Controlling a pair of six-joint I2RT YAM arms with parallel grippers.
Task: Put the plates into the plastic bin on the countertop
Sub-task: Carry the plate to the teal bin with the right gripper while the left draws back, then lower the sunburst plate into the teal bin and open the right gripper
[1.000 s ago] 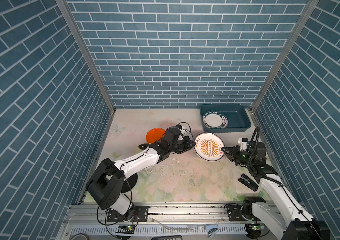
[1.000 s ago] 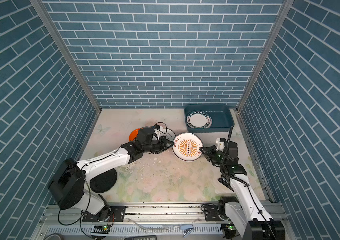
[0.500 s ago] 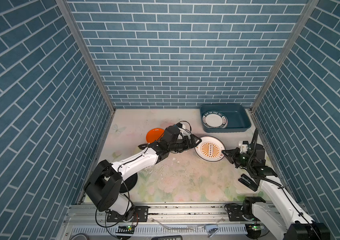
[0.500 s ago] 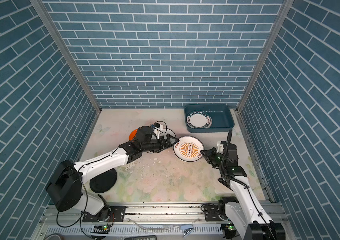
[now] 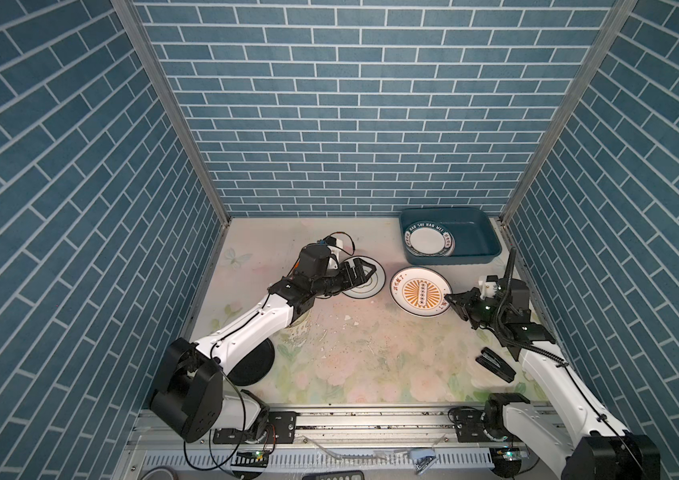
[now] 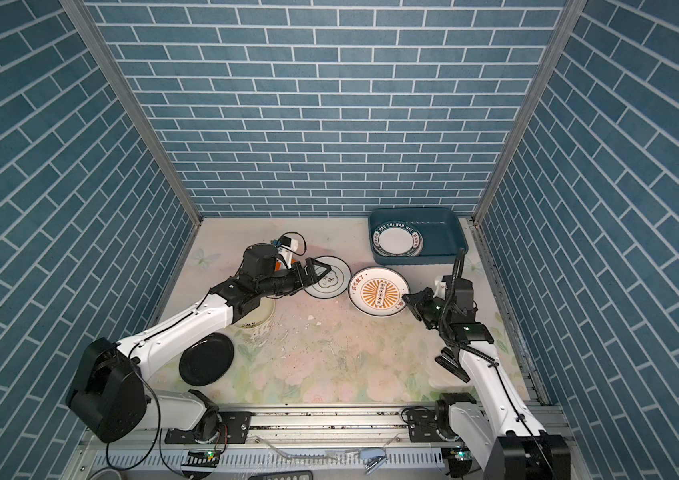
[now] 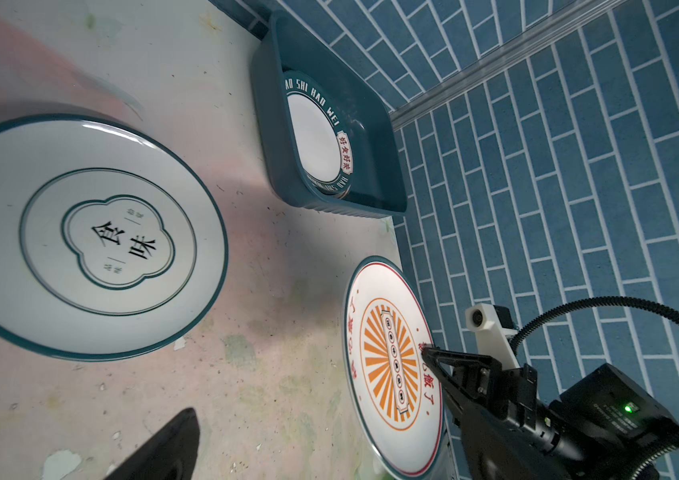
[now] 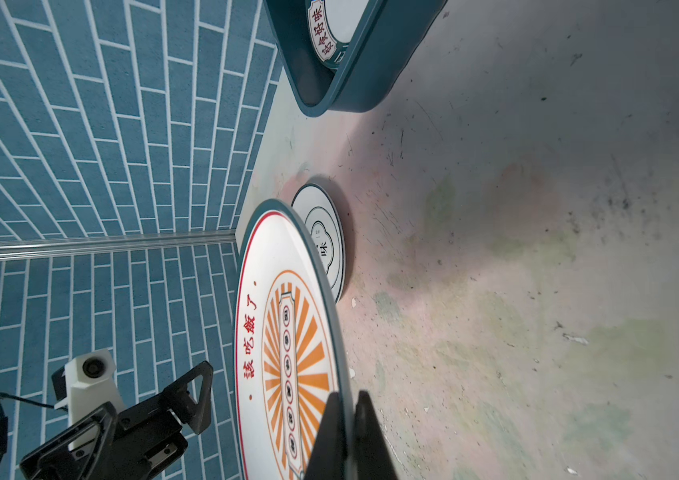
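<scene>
We see the left gripper [image 5: 360, 271] spread wide over a teal-rimmed plate [image 7: 88, 237] on the countertop [image 5: 371, 353]. The right gripper [image 5: 450, 298] pinches the rim of the sunburst plate [image 5: 420, 291], just beside the bin [image 5: 475, 260], which holds a lettered plate [image 5: 429, 242].

**A:** Entry: class of place?

**B:** Robot test cell in a lab, dressed as a kitchen corner.

**A:** Supporting items?

**B:** Three walls papered in blue brick print [image 5: 350, 124]. Bare aluminium corner posts [image 5: 173, 112]. Aluminium mounting rail along the front edge [image 5: 371, 419], carrying a white-and-black left robot arm [image 5: 246, 328] and a matching right robot arm [image 5: 558, 382]. Kitchen dressing: pale floral-print countertop [image 5: 371, 357], scuffed; round white plate with orange sunburst [image 5: 421, 291].
</scene>
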